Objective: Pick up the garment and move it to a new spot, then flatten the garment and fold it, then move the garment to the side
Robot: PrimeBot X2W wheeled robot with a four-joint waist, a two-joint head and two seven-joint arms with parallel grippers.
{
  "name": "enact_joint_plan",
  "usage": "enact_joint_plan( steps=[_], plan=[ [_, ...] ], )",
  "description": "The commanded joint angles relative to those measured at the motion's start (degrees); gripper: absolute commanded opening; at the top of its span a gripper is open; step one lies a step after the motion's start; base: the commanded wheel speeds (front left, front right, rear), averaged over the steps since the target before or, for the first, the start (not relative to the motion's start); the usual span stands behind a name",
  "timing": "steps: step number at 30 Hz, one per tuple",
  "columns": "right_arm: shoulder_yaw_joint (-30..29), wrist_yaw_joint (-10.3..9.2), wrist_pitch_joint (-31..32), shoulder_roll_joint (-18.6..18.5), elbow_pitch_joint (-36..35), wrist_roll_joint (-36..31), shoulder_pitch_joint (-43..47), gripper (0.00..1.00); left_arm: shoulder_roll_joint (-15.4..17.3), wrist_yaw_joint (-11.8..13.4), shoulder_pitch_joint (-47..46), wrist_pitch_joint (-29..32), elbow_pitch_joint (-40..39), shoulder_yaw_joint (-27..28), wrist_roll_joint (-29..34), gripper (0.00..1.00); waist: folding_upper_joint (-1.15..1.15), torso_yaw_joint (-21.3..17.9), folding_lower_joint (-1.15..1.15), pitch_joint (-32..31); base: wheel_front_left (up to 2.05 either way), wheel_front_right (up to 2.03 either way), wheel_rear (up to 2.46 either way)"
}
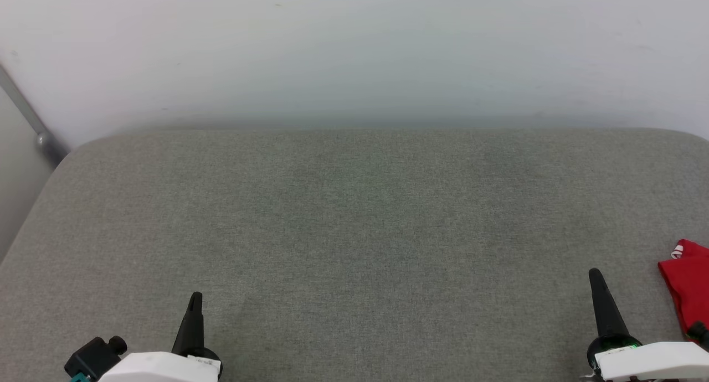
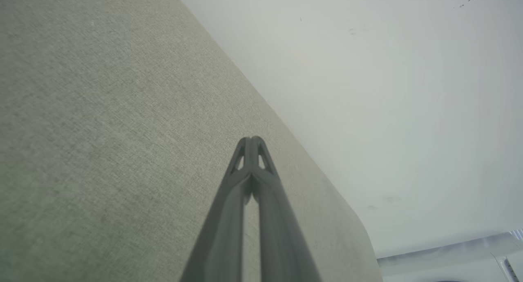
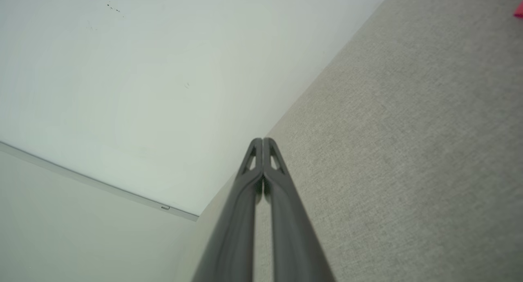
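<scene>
The red garment (image 1: 688, 288) lies at the far right edge of the head view on the grey fabric surface (image 1: 354, 232); a bit of white trim shows at its top, and most of it is cut off by the frame. A sliver of the garment (image 3: 519, 10) also peeks in at the top right corner of the right wrist view. My right gripper (image 1: 595, 274) is shut and empty, a little left of the garment and not touching it. My left gripper (image 1: 195, 299) sits at the lower left, shut and empty. Both wrist views show the fingertips pressed together: left gripper (image 2: 251, 139), right gripper (image 3: 262, 140).
A pale wall (image 1: 354, 50) rises right behind the grey surface. The surface's rounded left corner (image 1: 72, 152) borders a gap with a grey metal bar (image 1: 33, 122). Wide open fabric stretches between the two grippers.
</scene>
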Motion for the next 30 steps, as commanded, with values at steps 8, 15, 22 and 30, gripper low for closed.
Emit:
enact_joint_plan(
  steps=[8, 15, 22, 30],
  plan=[
    [-0.52, 0.00, 1.92, -0.50, 0.97, 7.70, -3.07, 0.00, 0.28, -1.20, -2.99, 1.85, 0.57, 0.84, -8.19, 0.00, 0.00, -0.21, 0.00, 0.24, 0.00, 0.00, 0.00],
    [-0.78, -0.01, 3.00, -0.49, 1.75, 11.67, -4.07, 0.00, 0.27, -1.81, -3.99, 2.92, 1.15, 1.32, -12.45, 0.00, 0.00, -0.35, 0.00, 0.39, 0.00, 0.00, 0.00],
    [-1.07, -0.01, 4.14, -0.44, 2.61, 15.90, -5.28, 0.00, 0.23, -2.43, -4.99, 4.06, 1.80, 1.76, -16.99, 0.00, 0.00, -0.51, 0.00, 0.57, 0.00, 0.00, 0.00],
    [-1.38, -0.01, 5.26, -0.37, 3.37, 19.78, -6.22, 0.00, 0.16, -3.02, -5.90, 5.16, 2.39, 2.25, -21.22, 0.00, 0.00, -0.67, 0.00, 0.75, 0.00, 0.00, 0.00]
  ],
)
